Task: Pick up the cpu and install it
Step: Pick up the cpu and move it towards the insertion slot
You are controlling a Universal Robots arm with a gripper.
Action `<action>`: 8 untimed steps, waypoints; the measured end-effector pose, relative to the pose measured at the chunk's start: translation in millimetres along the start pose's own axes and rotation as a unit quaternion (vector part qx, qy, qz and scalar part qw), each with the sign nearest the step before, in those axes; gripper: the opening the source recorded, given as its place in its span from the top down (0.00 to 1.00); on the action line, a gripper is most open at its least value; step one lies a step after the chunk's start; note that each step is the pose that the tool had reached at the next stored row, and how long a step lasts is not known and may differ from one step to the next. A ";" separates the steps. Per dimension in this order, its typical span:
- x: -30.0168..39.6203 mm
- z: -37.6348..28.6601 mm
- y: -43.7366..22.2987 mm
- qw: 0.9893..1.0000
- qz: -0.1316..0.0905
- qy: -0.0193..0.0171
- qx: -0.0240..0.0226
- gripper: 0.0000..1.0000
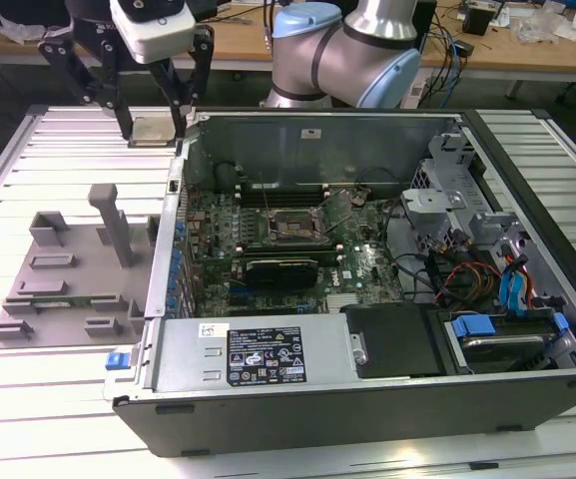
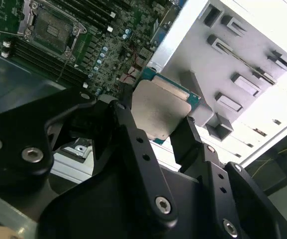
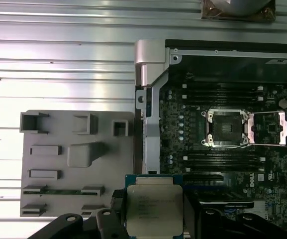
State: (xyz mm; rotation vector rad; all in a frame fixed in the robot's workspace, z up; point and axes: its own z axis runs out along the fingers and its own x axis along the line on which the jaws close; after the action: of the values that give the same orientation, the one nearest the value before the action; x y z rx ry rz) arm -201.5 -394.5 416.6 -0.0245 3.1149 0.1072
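So the tool (image 1: 155, 128) is clamped onto the cpu (image 3: 153, 209), with a black finger (image 2: 133, 144) on each of two opposite edges. The chip is up off the bench (image 1: 28, 399), shiny metal plate facing up. Going by the computer case (image 1: 367, 399), the cpu hangs in the air right by the case's far corner on the exterior view's left, about level with the side wall and not down inside the case. The case lies on its side with the panel off, so the green motherboard (image 1: 357, 264) is in plain sight. The cpu socket (image 3: 225, 128) sits in the middle of that board inside the case with its metal frame swung open, and it's well apart from the chip. A long black expansion card (image 1: 283, 267) lies inside the case just beside the socket, and the power supply (image 1: 258, 354) with a sticker on it runs along the case's near wall in the exterior view. Just outside the case, beside that same side wall, a grey moulded fixture (image 1: 78, 269) lies flat on the bench with an upright post sticking out of it.
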 end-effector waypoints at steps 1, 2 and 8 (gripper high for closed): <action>-2.7 0.0 0.0 1.000 0.000 0.000 0.000 0.45; -3.8 0.1 0.0 1.000 0.000 0.000 0.000 0.45; -13.6 0.3 0.5 1.000 0.000 0.000 0.000 0.45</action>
State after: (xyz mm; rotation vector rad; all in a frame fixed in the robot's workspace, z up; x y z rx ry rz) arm -187.9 -393.8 416.6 -0.0244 3.1150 0.1072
